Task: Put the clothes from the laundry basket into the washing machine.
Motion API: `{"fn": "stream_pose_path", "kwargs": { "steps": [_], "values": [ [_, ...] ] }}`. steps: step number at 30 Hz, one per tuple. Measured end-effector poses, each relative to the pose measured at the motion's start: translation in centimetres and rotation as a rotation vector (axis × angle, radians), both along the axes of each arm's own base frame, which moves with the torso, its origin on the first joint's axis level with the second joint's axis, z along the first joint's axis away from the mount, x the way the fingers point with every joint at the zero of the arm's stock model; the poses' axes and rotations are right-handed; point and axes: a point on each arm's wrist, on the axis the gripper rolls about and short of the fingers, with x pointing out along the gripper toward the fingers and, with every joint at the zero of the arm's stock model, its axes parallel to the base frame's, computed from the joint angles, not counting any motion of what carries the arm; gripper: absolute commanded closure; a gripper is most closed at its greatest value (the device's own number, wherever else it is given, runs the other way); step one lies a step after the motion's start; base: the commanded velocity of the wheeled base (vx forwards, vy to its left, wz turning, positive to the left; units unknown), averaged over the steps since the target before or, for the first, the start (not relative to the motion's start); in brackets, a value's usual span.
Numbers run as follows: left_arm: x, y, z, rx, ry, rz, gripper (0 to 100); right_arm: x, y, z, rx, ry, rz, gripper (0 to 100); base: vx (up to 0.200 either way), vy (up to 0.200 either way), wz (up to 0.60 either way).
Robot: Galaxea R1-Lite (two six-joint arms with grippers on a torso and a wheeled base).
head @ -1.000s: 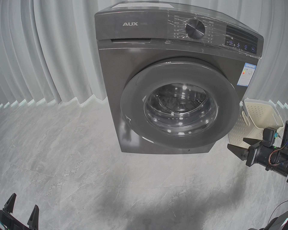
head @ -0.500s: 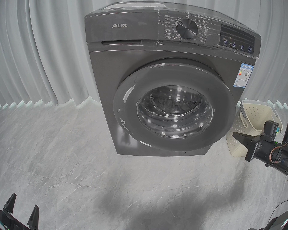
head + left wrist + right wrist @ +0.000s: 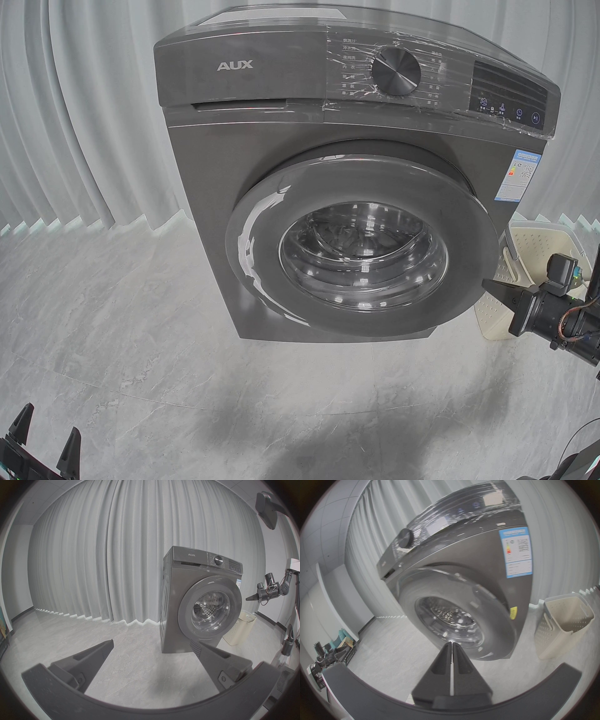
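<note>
Right gripper (image 3: 486, 285): fingers pressed together, holding nothing, tip near the shut door (image 3: 262, 250) of the washing machine (image 3: 250, 156). Left gripper (image 3: 49, 425): spread, empty, well apart from machine. Blue-edged label (image 3: 518, 175) on machine's front. Laundry basket (image 3: 550, 240) just beside machine.

laundry basket (image 3: 550, 244) partly behind washing machine (image 3: 250, 156), left tool (image 3: 51, 420) cropped

washing machine (image 3: 206, 162) | logo lettering (image 3: 235, 65), top-left fascia | print around dial (image 3: 395, 71): illegible | blue-edged rating label (image 3: 518, 175), front right: illegible | yellow sticker (image 3: 513, 612): illegible
</note>
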Motion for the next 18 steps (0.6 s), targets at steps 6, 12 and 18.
{"fn": "stream_pose_path", "kwargs": {
  "steps": [6, 12, 18],
  "values": [
    [0.0, 0.0, 0.0, 0.000, 0.000, 0.001, 0, 0.5, 0.1, 0.2, 0.005, -0.019, -0.006, 100, 0.000, -0.033, 0.00],
    [0.0, 0.0, 0.0, 0.001, 0.000, 0.001, 0, 0.6, 0.2, -0.3, 0.002, -0.010, -0.004, 100, 0.000, 0.000, 0.00],
    [0.0, 0.0, 0.0, 0.002, -0.001, 0.000, 0, 0.3, 0.3, -1.0, -0.007, 0.018, 0.007, 100, 0.000, 0.000, 0.00]
  ]
}}
